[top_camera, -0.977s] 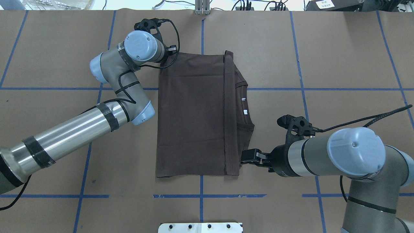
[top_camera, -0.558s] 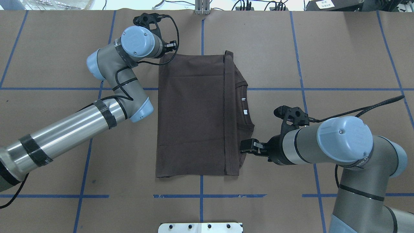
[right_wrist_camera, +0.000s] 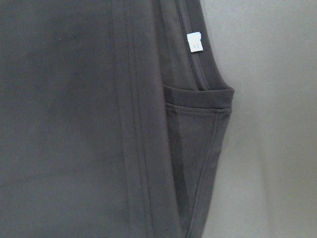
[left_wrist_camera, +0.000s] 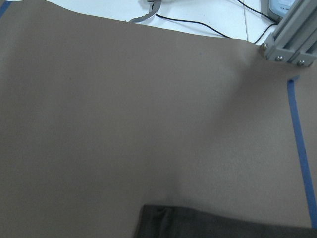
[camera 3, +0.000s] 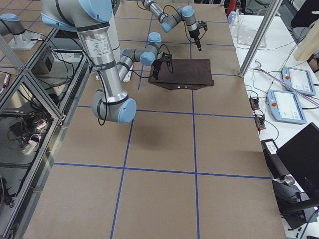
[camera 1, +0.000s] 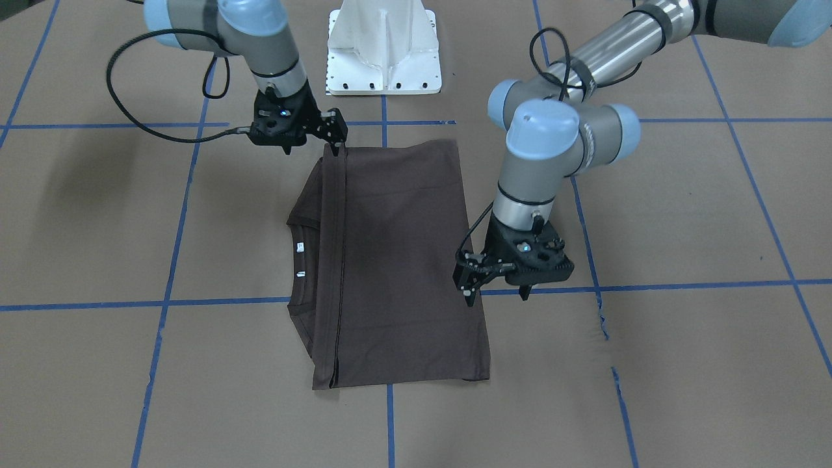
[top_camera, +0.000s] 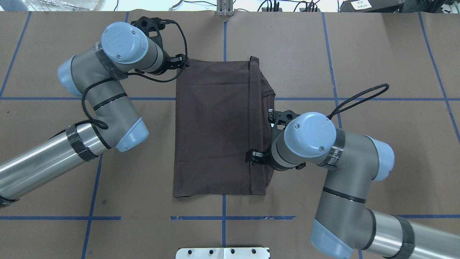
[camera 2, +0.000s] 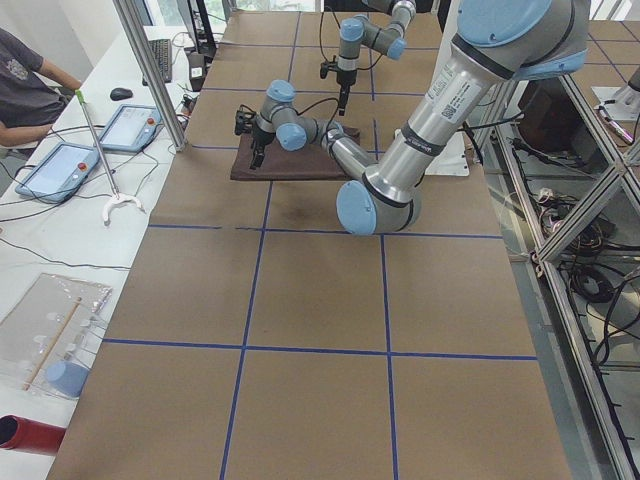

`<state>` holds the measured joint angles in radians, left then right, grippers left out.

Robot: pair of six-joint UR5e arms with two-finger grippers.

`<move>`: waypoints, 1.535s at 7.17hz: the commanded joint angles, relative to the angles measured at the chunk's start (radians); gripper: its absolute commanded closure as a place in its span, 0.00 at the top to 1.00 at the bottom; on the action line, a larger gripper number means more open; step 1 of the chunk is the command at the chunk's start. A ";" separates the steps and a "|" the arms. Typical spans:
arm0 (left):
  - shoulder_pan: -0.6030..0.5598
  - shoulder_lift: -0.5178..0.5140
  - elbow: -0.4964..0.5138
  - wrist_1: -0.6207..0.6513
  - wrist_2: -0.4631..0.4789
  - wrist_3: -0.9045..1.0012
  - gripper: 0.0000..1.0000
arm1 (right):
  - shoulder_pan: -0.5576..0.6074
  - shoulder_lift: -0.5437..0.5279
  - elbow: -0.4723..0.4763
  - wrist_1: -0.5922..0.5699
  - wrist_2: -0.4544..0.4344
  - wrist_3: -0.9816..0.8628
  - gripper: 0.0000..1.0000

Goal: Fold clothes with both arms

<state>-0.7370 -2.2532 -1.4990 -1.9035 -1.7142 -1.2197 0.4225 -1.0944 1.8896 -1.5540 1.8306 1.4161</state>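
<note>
The dark grey-brown T-shirt (top_camera: 212,126) lies folded flat in a rectangle, collar and white tags (camera 1: 300,247) at its right side. It also shows in the front view (camera 1: 396,260) and right wrist view (right_wrist_camera: 74,124). My left gripper (camera 1: 495,296) hovers open and empty by the shirt's far left corner; overhead it (top_camera: 178,62) is partly hidden by its wrist. My right gripper (camera 1: 312,148) points down, open and empty, over the shirt's right folded edge near the front corner; overhead it (top_camera: 256,158) sits mostly under its wrist. The left wrist view shows only a shirt corner (left_wrist_camera: 223,225).
Brown paper with blue tape lines (top_camera: 222,217) covers the table. The white pedestal (camera 1: 383,45) stands at the robot's edge. Operator tablets (camera 2: 50,170) and a metal post (camera 2: 150,70) stand beyond the far edge, with a seated person (camera 2: 20,80).
My right arm swung in from the shirt's right edge and turned its gripper downward over the folded edge. My left arm drew back to the left, its gripper still near the far left corner.
</note>
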 commanded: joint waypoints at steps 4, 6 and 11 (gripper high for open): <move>0.004 0.056 -0.101 0.043 -0.016 0.006 1.00 | -0.037 0.172 -0.202 -0.146 0.012 -0.008 1.00; 0.005 0.057 -0.101 0.043 -0.016 0.006 1.00 | -0.060 0.157 -0.207 -0.156 0.010 -0.014 1.00; 0.005 0.054 -0.102 0.041 -0.016 -0.003 1.00 | -0.053 0.157 -0.193 -0.248 0.007 -0.060 1.00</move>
<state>-0.7317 -2.1985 -1.6014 -1.8611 -1.7303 -1.2205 0.3639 -0.9370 1.6888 -1.7746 1.8395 1.3731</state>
